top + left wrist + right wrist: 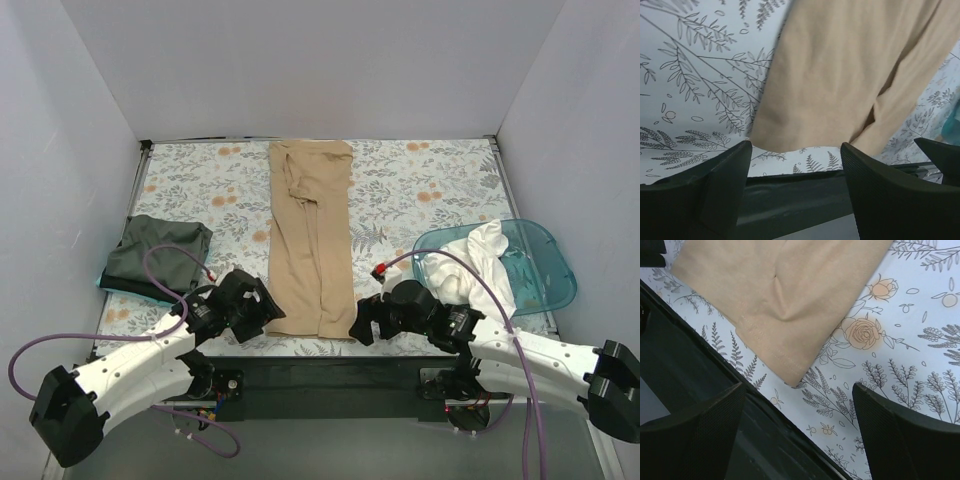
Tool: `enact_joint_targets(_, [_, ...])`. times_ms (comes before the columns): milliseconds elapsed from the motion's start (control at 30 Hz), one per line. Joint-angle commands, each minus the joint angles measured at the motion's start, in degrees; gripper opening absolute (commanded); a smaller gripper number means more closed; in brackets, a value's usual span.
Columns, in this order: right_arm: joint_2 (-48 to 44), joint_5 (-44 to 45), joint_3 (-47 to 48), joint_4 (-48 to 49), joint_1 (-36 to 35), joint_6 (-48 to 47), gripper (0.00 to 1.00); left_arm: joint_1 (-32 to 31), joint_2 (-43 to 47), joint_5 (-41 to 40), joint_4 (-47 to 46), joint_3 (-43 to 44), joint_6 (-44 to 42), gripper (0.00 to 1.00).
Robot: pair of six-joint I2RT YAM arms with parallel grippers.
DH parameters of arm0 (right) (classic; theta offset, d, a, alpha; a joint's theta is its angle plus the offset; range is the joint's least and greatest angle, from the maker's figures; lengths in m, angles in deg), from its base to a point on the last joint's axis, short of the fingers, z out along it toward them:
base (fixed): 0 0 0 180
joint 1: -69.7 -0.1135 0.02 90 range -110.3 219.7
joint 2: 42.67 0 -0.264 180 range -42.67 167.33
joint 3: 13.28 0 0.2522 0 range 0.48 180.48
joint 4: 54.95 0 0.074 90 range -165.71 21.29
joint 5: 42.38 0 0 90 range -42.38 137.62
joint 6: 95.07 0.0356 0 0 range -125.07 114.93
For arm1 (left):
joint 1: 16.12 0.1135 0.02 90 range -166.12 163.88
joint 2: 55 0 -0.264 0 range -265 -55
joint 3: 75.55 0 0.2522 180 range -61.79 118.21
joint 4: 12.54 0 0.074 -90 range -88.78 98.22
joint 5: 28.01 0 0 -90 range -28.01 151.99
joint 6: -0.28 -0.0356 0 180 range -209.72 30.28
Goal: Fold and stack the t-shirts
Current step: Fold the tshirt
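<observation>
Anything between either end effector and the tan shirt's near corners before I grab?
Nothing visible. The left end effector and right end effector hang open just short of the tan shirt at its near hem corners, with only bare floral cover between. The grey shirt and tub lie off to the sides.

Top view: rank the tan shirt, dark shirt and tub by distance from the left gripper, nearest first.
1. Tan shirt, just right of the left gripper.
2. Dark shirt, back-left of it.
3. Tub, far right.
</observation>
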Motion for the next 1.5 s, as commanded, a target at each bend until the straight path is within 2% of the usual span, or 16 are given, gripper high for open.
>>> enact_joint_targets(0, [2.4, -3.7, -0.2, 5.5, 0.1, 0.8, 0.92, -0.4, 0.7, 0.4, 1.4, -2.0, 3.1, 0.7])
enact_joint_targets(133, [4.8, -4.1, -0.3, 6.4, 0.1, 0.9, 0.86, -0.4, -1.7, -1.8, 1.1, -2.4, 3.0, 0.62])
enact_joint_targets(233, [6.2, -5.2, -0.3, 8.3, 0.0, 1.2, 0.78, -0.4, -3.9, -2.7, 0.4, -2.6, 2.9, 0.47])
enact_joint_targets(267, [7.0, -5.6, -0.6, 9.1, 0.1, 1.3, 0.77, -0.5, -5.3, -2.7, -0.3, -2.8, 3.0, 0.35])
enact_joint_targets(367, [8.9, -6.4, -1.0, 10.1, 0.0, 1.4, 0.73, -0.4, -7.4, -1.1, -2.8, -3.8, 2.5, 0.21])
enact_joint_targets(567, [13.5, -8.4, -1.0, 12.8, 0.0, 1.9, 0.64, -0.4, -8.8, -1.1, -3.4, -4.3, 2.3, 0.01])
enact_joint_targets(800, [18.3, -11.1, -0.3, 13.9, 0.0, 1.6, 0.42, -0.4, -4.7, -0.8, -3.4, -5.7, 2.5, 0.0])
enact_joint_targets(867, [19.3, -11.1, -0.2, 14.2, 0.1, 1.7, 0.32, -0.4, -3.9, -0.8, -3.4, -6.0, 2.3, 0.0])
enact_joint_targets(900, [19.5, -10.7, 0.0, 14.2, 0.0, 1.9, 0.24, -0.4, -3.7, -0.6, -3.5, -5.9, 2.2, 0.0])
enact_joint_targets(1033, [18.6, -10.4, 0.2, 14.6, 0.0, 2.7, 0.05, -0.4, -4.0, 1.2, -3.6, -6.9, 2.6, 0.0])
enact_joint_targets(1200, [14.0, -11.3, -3.3, 14.6, -1.5, 4.9, 0.01, -1.3, -1.1, 6.3, -2.1, -8.0, 3.8, 0.0])
enact_joint_targets(1333, [8.6, -11.5, -6.4, 14.6, -3.6, 8.5, 0.01, -2.9, 4.1, 6.0, 4.6, -7.0, 5.7, 0.0])
enact_joint_targets(1467, [4.1, -10.1, -7.6, 14.5, -5.5, 10.2, 0.01, -3.4, 8.4, 6.8, 6.8, -7.3, 6.5, 0.0])
